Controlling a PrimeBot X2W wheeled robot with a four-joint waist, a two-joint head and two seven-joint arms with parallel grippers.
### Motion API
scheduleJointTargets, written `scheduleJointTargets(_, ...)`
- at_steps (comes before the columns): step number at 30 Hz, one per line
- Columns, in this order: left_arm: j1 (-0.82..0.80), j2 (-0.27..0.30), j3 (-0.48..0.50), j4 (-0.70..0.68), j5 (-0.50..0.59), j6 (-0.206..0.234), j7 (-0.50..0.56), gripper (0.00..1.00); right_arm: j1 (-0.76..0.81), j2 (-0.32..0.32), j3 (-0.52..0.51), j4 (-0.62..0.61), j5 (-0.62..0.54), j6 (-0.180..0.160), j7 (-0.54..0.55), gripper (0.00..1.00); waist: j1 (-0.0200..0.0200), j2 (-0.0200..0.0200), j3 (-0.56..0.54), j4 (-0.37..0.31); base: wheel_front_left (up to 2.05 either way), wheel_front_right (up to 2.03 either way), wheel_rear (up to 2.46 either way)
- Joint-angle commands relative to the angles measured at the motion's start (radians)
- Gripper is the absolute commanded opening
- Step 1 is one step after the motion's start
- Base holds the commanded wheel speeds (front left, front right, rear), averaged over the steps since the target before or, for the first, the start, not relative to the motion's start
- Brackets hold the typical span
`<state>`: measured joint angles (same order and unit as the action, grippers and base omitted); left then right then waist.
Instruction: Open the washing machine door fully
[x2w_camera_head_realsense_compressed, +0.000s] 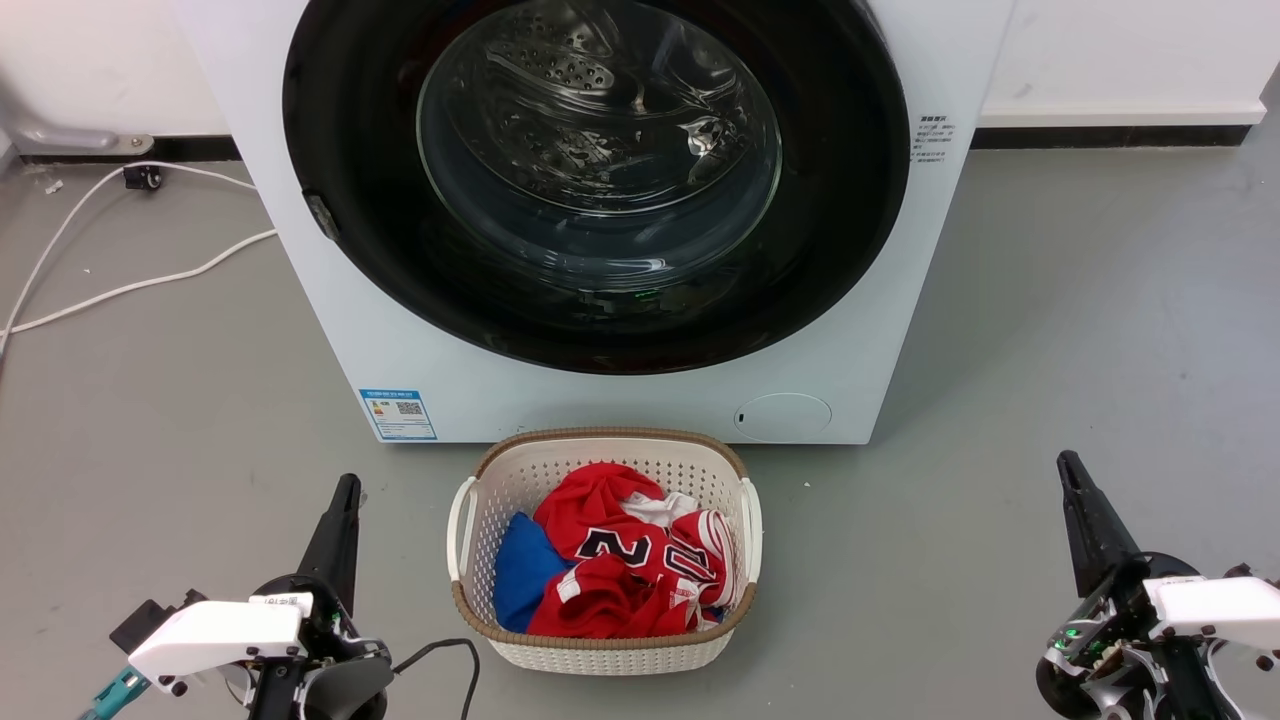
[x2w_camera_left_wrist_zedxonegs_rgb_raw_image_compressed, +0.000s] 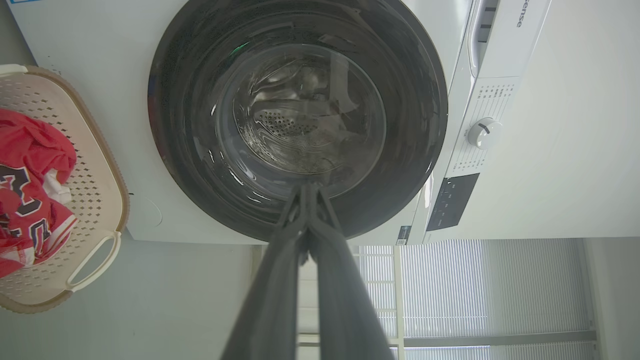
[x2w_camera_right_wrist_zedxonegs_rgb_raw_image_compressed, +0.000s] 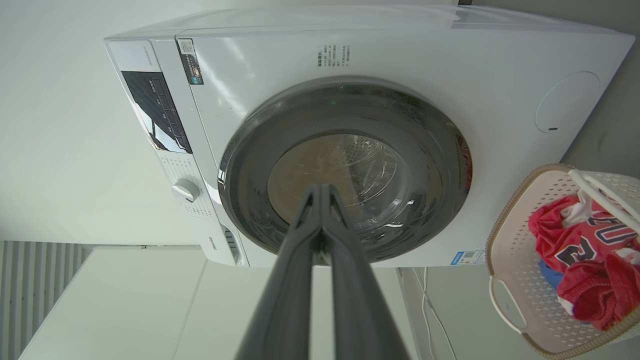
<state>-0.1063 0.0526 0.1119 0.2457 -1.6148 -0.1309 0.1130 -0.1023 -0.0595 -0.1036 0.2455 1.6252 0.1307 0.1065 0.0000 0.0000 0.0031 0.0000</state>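
The washing machine door (x2w_camera_head_realsense_compressed: 596, 180) is a big round glossy black ring with a clear glass bowl in its middle, lying flat against the white machine front. It also faces the wrist cameras: door (x2w_camera_left_wrist_zedxonegs_rgb_raw_image_compressed: 297, 120) in the left wrist view, door (x2w_camera_right_wrist_zedxonegs_rgb_raw_image_compressed: 345, 170) in the right wrist view. My left gripper (x2w_camera_head_realsense_compressed: 345, 488) sits low at the left, fingers together, holding nothing, well short of the machine. My right gripper (x2w_camera_head_realsense_compressed: 1068, 464) sits low at the right, also shut and empty. In each wrist view the fingers meet at the tips: left gripper (x2w_camera_left_wrist_zedxonegs_rgb_raw_image_compressed: 307, 187), right gripper (x2w_camera_right_wrist_zedxonegs_rgb_raw_image_compressed: 320, 189).
A white laundry basket (x2w_camera_head_realsense_compressed: 470, 520) with red and blue clothes stands on the grey floor right before the machine, between my grippers. White cables (x2w_camera_head_realsense_compressed: 130, 285) trail on the floor at the left. A small round white flap (x2w_camera_head_realsense_compressed: 783, 416) sits low on the machine front.
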Motion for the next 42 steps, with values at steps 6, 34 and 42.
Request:
scheduleJointTargets(6, -0.006, -0.002, 0.004, 0.0, 0.002, -0.003, 0.004, 0.0, -0.013, 0.004, -0.002, 0.001, -0.007, 0.0, 0.003, 0.0, 0.0, 0.0, 0.0, 0.0, 0.0, 0.0, 0.0)
scheduleJointTargets(34, 0.029, -0.003, 0.001, 0.004, 0.06, 0.003, -0.038, 1.0, 0.035, 0.004, -0.006, 0.01, -0.071, 0.0, -0.036, 1.0, 0.0001, 0.0, 0.001, 0.0, 0.0, 0.0, 0.0)
scheduleJointTargets(42, 0.035, -0.003, -0.005, -0.055, 0.204, 0.031, -0.076, 1.0, 0.047, 0.004, -0.012, -0.051, -0.238, 0.0, -0.074, 1.0, 0.0001, 0.0, 0.003, 0.001, 0.0, 0.0, 0.0)
